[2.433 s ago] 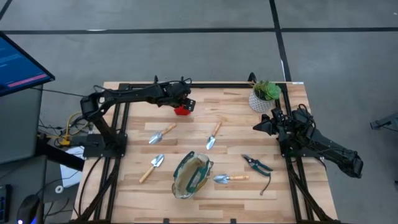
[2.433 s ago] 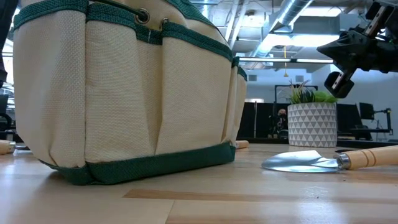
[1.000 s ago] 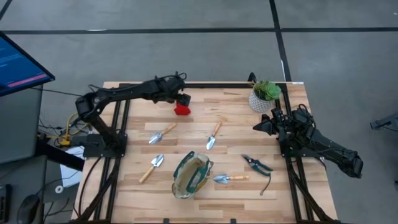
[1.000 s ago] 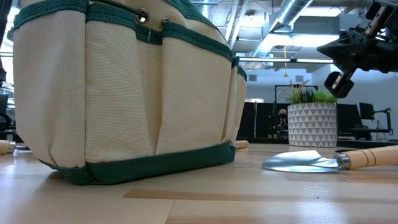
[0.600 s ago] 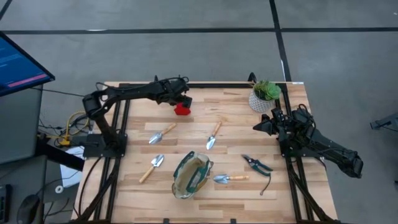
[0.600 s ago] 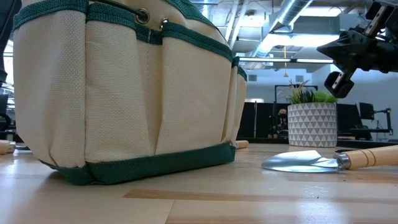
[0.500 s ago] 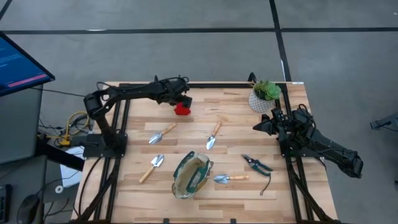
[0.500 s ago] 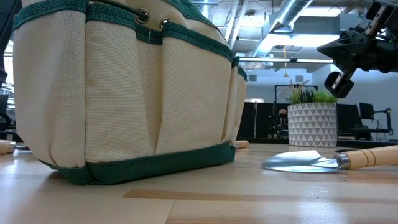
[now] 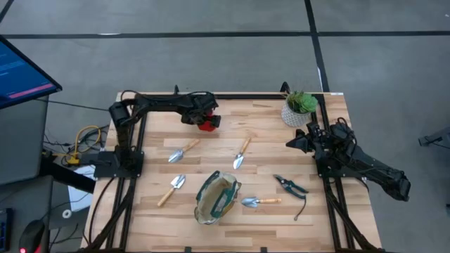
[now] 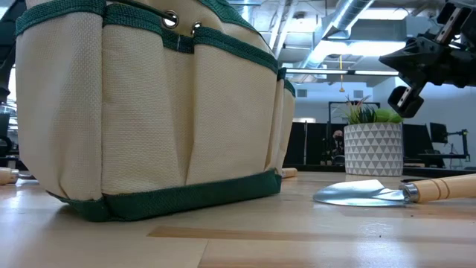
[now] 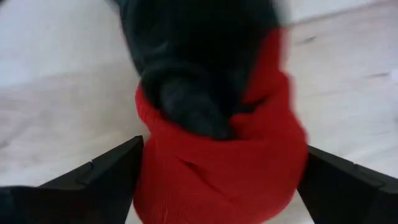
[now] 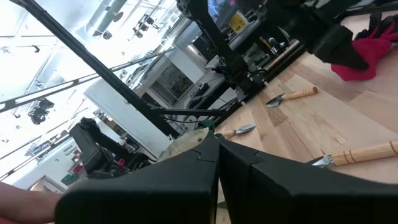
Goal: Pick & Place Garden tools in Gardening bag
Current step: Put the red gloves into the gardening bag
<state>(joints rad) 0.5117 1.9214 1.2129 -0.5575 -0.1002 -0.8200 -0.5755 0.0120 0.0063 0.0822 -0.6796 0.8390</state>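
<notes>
Fingers of the left gripper (image 9: 204,119) spread wide on either side of the small red item (image 9: 207,125), at the far left part of the counter (image 9: 323,211); seen close in the left wrist view as red cloth (image 11: 217,168) filling the gap between two dark fingers (image 11: 93,180), whether touching cannot be told. Fingers of the right gripper (image 9: 294,143) clenched together on nothing, held above the right side of the counter, just short of the white plant pot (image 9: 294,114). Nearest the front edge, gardening bag (image 9: 215,197), upright and open-topped, with one trowel (image 9: 260,202) just beside its right side, blade toward the bag. Right of that, pruning shears (image 9: 290,185) lying flat. Left of the bag, a second trowel (image 9: 171,189). Farther back, two more trowels (image 9: 183,150) (image 9: 241,152) side by side but well apart, mid-counter. Farthest, the red item at left and the potted green plant (image 9: 302,101) in the right corner.
</notes>
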